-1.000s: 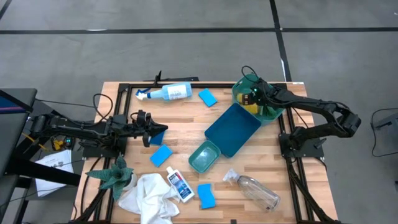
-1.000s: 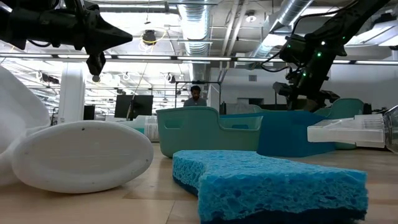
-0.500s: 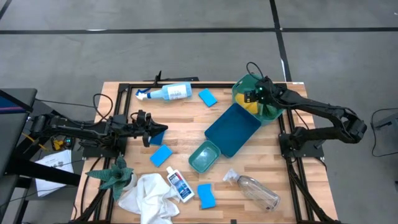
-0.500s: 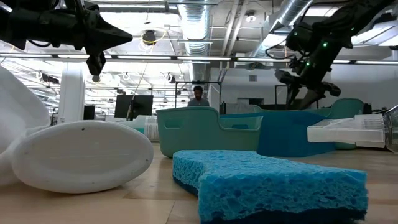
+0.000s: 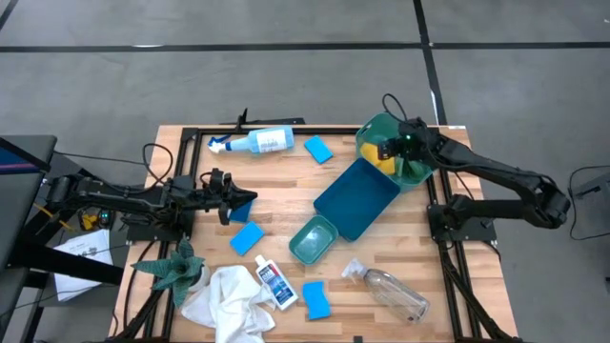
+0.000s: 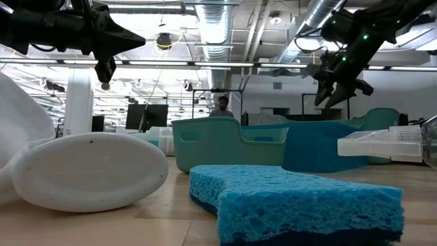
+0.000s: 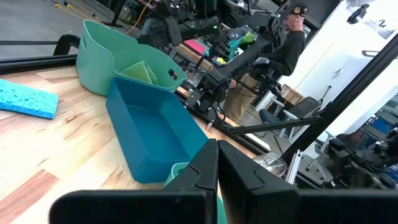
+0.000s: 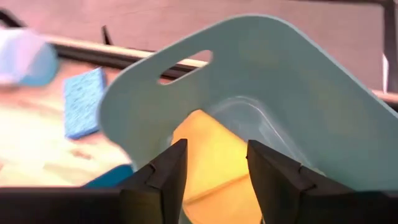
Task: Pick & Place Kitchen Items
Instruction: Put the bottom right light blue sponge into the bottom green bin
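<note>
A: Near edge first?
B: Cloth (image 5: 227, 300), small bottle (image 5: 276, 284), sponge (image 5: 315, 298) and clear bottle (image 5: 393, 292) crowd the six o'clock edge.
A: Middle?
B: Left gripper (image 5: 241, 200) clenched, empty, at nine o'clock, high above another sponge (image 5: 247, 238); bare wood towards the blue bin (image 5: 355, 197).
A: Far side?
B: Spray bottle (image 5: 253, 142) at eleven. Right gripper (image 5: 388, 148) parted, empty, over the green tub (image 5: 374, 131) at one, the yellow pad (image 8: 211, 152) inside.

No legible text, nos. or signs. Small white bottle (image 5: 275, 283) carries a blue label, print too small to read; spray bottle (image 5: 260, 142) label likewise unreadable.
</note>
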